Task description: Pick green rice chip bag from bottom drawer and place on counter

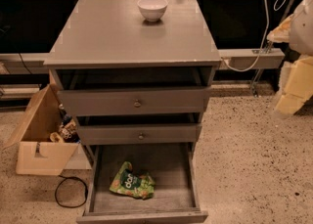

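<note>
Grey counter (112,37): upper centre of frame.
Bottom drawer (168,169): lower centre, pulled open.
Cardboard box (36,142): lower left, on floor beside cabinet.
Gripper (292,88): right edge, mid-height, well apart from drawers; wide open.
Green rice chip bag (131,185): crumpled on drawer floor, front left.
White bowl (152,9): far end of counter.

Dim warm light, soft sheen on counter (112,32), hand (292,91) blurred at right edge

A white bowl (152,8) rests on the counter (107,39).
</note>
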Controlling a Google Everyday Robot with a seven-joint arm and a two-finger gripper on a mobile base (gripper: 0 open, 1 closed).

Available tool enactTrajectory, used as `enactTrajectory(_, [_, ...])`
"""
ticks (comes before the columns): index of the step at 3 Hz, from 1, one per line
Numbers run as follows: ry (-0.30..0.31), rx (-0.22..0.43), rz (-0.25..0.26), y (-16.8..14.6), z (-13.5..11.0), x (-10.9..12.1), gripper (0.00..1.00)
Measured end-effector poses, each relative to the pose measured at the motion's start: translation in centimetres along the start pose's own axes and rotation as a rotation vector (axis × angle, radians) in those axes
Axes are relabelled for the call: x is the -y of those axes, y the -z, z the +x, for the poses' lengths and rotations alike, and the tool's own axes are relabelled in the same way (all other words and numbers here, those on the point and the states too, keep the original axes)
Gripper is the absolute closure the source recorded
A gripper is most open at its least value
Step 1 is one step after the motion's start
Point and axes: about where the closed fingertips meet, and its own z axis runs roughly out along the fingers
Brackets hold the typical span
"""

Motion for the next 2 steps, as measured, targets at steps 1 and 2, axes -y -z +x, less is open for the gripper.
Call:
enactTrajectory(1, [0.000, 0.000, 0.000, 0.0, 0.0, 0.0, 0.00])
enactTrajectory(2, [-0.015, 0.016, -0.025, -3.7, -0.4, -0.9, 0.00])
